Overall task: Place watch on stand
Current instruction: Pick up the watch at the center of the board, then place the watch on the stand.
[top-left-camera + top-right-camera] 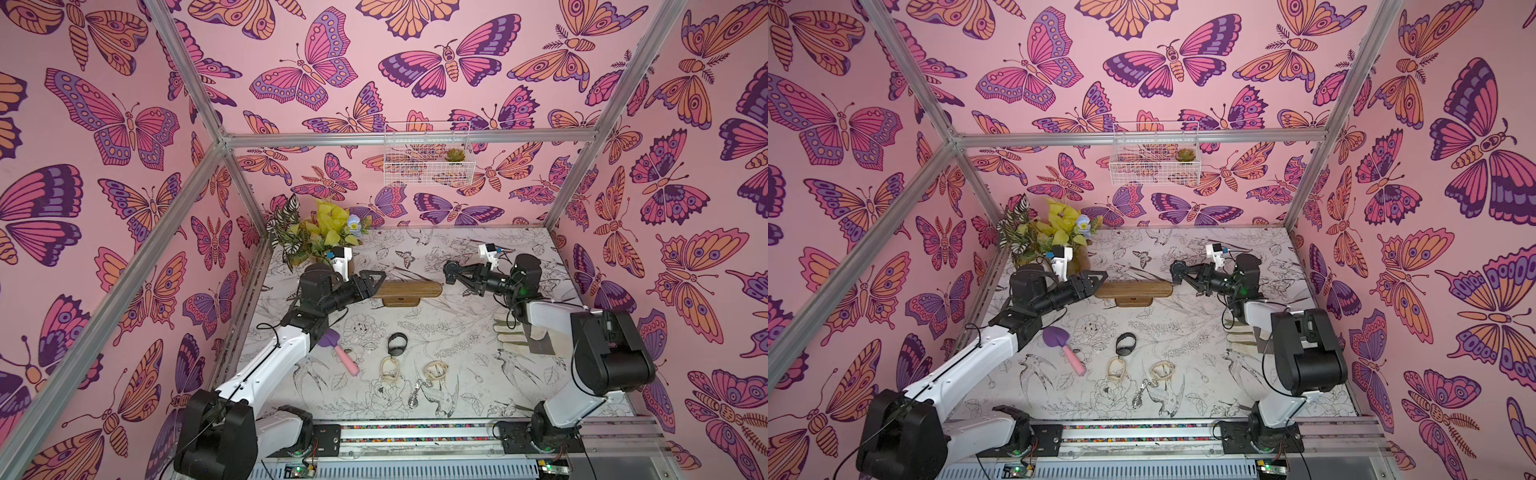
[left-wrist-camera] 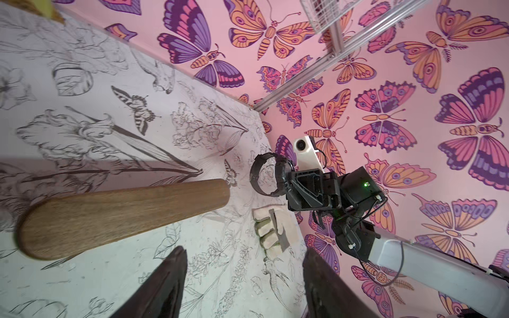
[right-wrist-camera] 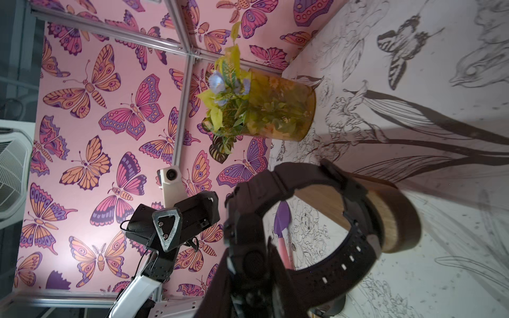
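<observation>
The stand (image 1: 409,289) is a brown wooden bar on a small base, set crosswise mid-table in both top views. My right gripper (image 1: 453,274) is shut on a black watch (image 3: 358,256), gripping it by the case. The strap loop hangs just off the bar's right end (image 3: 396,220). In the left wrist view the watch (image 2: 260,176) sits a short gap beyond the bar (image 2: 124,217). My left gripper (image 2: 242,250) is open with nothing between its fingers, and it sits at the bar's left end (image 1: 1100,277).
A black watch (image 1: 397,344), two beige watches (image 1: 390,369) and a silver one (image 1: 413,397) lie on the near table. A purple trowel (image 1: 338,347) lies by the left arm and a glove (image 1: 513,332) under the right. A potted plant (image 1: 316,237) stands at the back left.
</observation>
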Robot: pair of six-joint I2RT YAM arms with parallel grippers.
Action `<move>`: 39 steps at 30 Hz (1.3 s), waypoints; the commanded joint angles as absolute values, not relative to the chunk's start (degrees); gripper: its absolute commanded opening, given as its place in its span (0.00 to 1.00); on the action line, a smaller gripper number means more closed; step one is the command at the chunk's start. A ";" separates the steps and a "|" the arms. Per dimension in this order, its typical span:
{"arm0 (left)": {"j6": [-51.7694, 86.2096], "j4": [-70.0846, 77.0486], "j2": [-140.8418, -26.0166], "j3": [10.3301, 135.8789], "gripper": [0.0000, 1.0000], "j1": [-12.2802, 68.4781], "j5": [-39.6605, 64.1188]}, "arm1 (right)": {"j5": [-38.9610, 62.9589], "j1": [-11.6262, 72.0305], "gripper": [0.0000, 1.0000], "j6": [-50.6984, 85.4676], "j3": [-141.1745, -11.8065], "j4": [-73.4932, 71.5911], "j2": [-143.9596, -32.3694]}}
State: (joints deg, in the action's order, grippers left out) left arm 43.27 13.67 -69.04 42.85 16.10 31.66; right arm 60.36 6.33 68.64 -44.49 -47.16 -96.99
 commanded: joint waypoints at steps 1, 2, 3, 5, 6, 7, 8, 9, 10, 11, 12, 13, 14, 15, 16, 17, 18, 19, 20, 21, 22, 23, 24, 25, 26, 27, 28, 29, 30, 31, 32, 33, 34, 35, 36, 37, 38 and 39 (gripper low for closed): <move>41.66 12.15 -70.60 42.11 0.69 14.02 31.17 | 62.72 5.80 0.00 70.35 -45.94 -53.34 -100.17; 41.59 12.21 -71.47 42.28 0.70 13.47 31.52 | 62.92 5.67 0.00 70.53 -46.56 -54.02 -101.37; 41.53 12.29 -72.29 42.59 0.69 13.07 31.81 | 62.86 5.63 0.00 70.65 -47.03 -54.64 -102.45; 41.44 12.45 -75.62 43.23 0.68 12.45 32.22 | 62.75 5.54 0.00 70.12 -48.04 -54.72 -104.25; 41.42 12.51 -76.79 43.53 0.68 12.15 32.46 | 62.67 5.45 0.00 69.83 -48.73 -54.07 -105.19; 41.47 12.83 -77.79 43.76 0.68 11.85 32.77 | 62.71 5.45 0.00 69.77 -49.37 -53.79 -106.08; 41.57 13.44 -78.88 44.00 0.67 11.57 33.46 | 62.83 5.45 0.00 69.77 -50.05 -53.94 -107.11; 41.64 13.84 -79.95 44.32 0.67 11.32 33.93 | 62.89 5.45 0.00 69.87 -50.64 -53.96 -107.99; 41.66 14.01 -80.80 44.59 0.67 11.17 34.25 | 63.01 5.49 0.00 69.80 -51.15 -53.67 -108.70; 41.74 14.22 -81.71 44.88 0.67 10.93 34.53 | 63.31 5.45 0.00 69.63 -51.80 -53.04 -109.50; 41.82 14.36 -82.52 45.07 0.66 10.71 34.86 | 63.52 5.49 0.00 69.23 -52.40 -52.02 -110.13; 41.84 14.54 -83.14 45.25 0.66 10.52 35.18 | 63.63 5.45 0.00 68.50 -52.84 -50.71 -110.58; 41.90 14.59 -83.77 45.36 0.66 10.27 35.36 | 63.72 5.45 0.00 67.27 -53.31 -48.48 -110.89; 41.92 14.59 -84.16 45.36 0.66 10.08 35.60 | 63.72 5.45 0.00 65.87 -53.71 -45.87 -111.00; 41.92 14.59 -84.58 45.35 0.66 9.85 35.69 | 63.72 5.45 0.00 63.78 -54.09 -42.83 -110.88; 41.84 14.59 -84.88 45.27 0.66 9.67 35.68 | 63.64 5.46 0.00 61.42 -54.38 -39.42 -110.61; 41.84 14.59 -84.98 45.11 0.65 9.51 35.71 | 63.47 5.45 0.00 59.10 -54.64 -36.20 -110.23; 41.63 14.58 -85.05 44.92 0.66 9.41 35.56 | 63.25 5.45 0.00 56.21 -55.13 -31.91 -109.61; 41.50 14.59 -84.99 44.70 0.65 9.33 35.30 | 63.11 5.44 0.00 53.28 -55.49 -27.95 -108.90; 41.32 14.55 -84.98 44.53 0.66 9.36 35.16 | 62.94 5.47 0.00 51.21 -55.70 -25.11 -108.20; 41.23 14.58 -85.03 44.39 0.66 9.24 35.04 | 62.71 5.45 0.00 48.97 -55.89 -21.64 -107.44; 41.07 14.58 -85.24 44.37 0.66 9.24 35.06 | 62.47 5.45 0.00 46.82 -56.07 -18.83 -106.72; 41.11 14.59 -85.44 44.30 0.66 9.22 35.09 | 62.28 5.45 0.00 45.70 -55.95 -17.47 -106.26; 41.05 14.55 -85.82 44.40 0.66 9.14 35.17 | 62.24 5.45 0.00 45.12 -55.82 -16.69 -105.94; 41.04 14.59 -86.14 44.43 0.65 9.14 35.35 | 62.39 5.45 0.00 45.17 -55.66 -16.66 -105.96; 41.04 14.59 -86.50 44.48 0.66 9.15 35.44 | 62.69 5.49 0.00 45.59 -55.57 -17.24 -106.07; 41.05 14.59 -86.72 44.56 0.66 9.17 35.34 | 63.04 5.54 0.00 46.44 -55.46 -18.37 -106.46; 40.81 14.59 -87.12 44.64 0.66 9.15 35.25 | 63.35 5.62 0.00 47.42 -55.43 -19.75 -106.86; 40.49 14.55 -87.41 44.81 0.66 9.16 35.13 | 63.77 5.75 0.00 48.37 -55.46 -20.95 -107.26; 40.40 14.58 -87.77 44.98 0.66 9.14 35.04 | 64.10 5.96 0.00 48.97 -55.54 -21.63 -107.75; 40.29 14.59 -88.09 45.15 0.66 9.14 35.03 | 64.32 6.27 0.00 49.30 -55.84 -21.97 -108.14; 40.33 14.58 -88.48 45.33 0.65 9.18 34.98 | 64.49 6.60 0.00 49.33 -56.11 -21.85 -108.42; 40.43 14.59 -89.00 45.68 0.65 9.16 35.18 | 64.51 7.05 0.00 49.10 -56.39 -21.46 -108.72; 40.51 14.55 -89.54 45.94 0.66 9.14 35.31 | 64.30 7.44 0.00 48.59 -56.74 -20.88 -108.88; 40.59 14.72 -90.00 46.21 0.66 9.14 35.49 | 64.25 7.72 0.00 48.27 -57.06 -20.55 -109.13; 40.73 14.91 -90.53 46.47 0.65 9.21 35.75 | 64.25 8.07 0.00 48.24 -57.40 -20.46 -109.42; 40.78 15.06 -91.05 46.79 0.65 9.15 36.01 | 64.18 8.33 0.00 48.25 -57.84 -20.35 -109.72; 40.87 15.27 -91.49 47.07 0.65 9.15 36.31 | 64.22 8.53 0.00 48.33 -58.20 -20.36 -110.05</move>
